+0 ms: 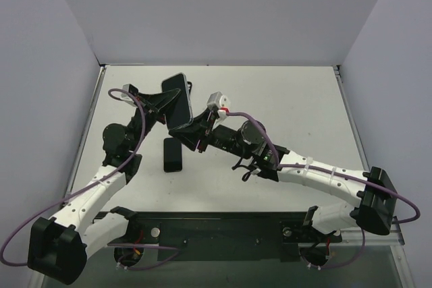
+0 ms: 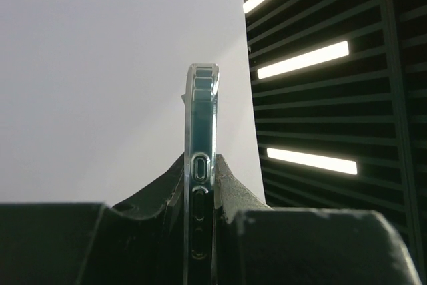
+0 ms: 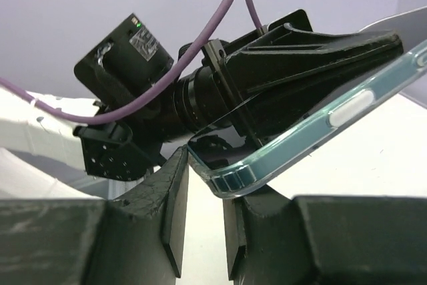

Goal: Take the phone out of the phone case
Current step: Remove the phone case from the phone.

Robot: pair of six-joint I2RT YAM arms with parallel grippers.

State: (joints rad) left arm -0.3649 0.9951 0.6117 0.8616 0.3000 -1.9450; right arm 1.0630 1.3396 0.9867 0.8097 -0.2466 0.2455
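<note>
The phone, dark-screened and in a clear case [image 1: 179, 98], is held up above the table. My left gripper [image 1: 167, 107] is shut on its upper half; in the left wrist view the case [image 2: 201, 111] stands edge-on, clamped between the fingers of that gripper [image 2: 201, 159]. My right gripper [image 1: 196, 133] sits at the phone's lower corner. In the right wrist view the case corner [image 3: 233, 179] rests between the tips of my right gripper [image 3: 210, 168]. Its jaws stand a narrow gap apart, with the case's edge between the pads.
A black rectangular object [image 1: 173, 156] lies flat on the white table [image 1: 297, 112] just below the held phone. The left gripper's body and camera [image 3: 133, 58] fill the space behind the phone in the right wrist view. Walls enclose the table on three sides.
</note>
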